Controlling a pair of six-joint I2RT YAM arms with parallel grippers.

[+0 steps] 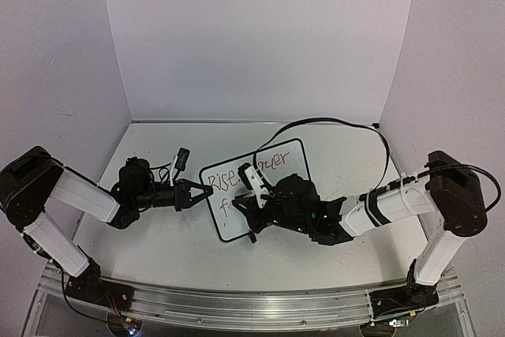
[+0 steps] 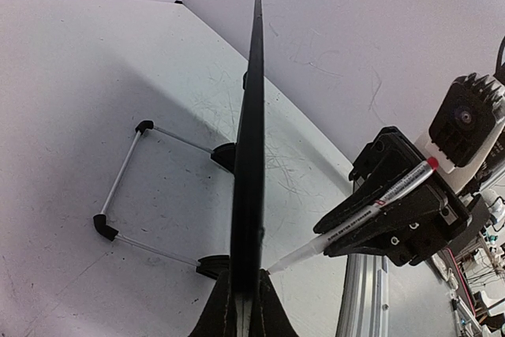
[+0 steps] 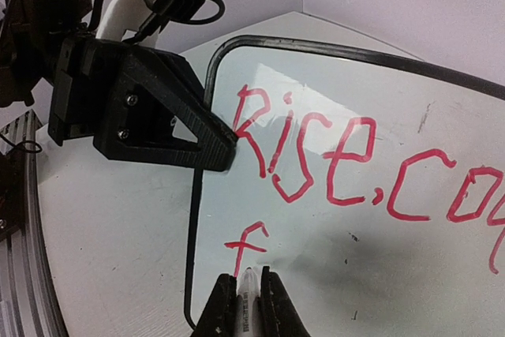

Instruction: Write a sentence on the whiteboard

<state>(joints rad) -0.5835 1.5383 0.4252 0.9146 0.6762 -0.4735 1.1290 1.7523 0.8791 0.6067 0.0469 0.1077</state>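
- On the left, our left pincer is closed on the left edge of the whiteboard, its fingers pinching the black frame just beside the "R".
- The whiteboard stands on the bench between the two arms, propped on its wire stand, whose black feet rest on the bench behind it.
- The sentence is part written in red. The top line reads "Rise," and then a word starting "co" that runs out of the wrist view, and a lone "f" opens the second line.
- On the right, our right pincer is closed around a red marker, whose tip sits at the board face just below and right of the "f".
- We judge that we are in the writing step, early in the second line, with most of that line not yet written.
- The next move calls for light, even pressure on the tip and short strokes to the right of the "f", while the left grip braces the board so that it does not tip or slide.
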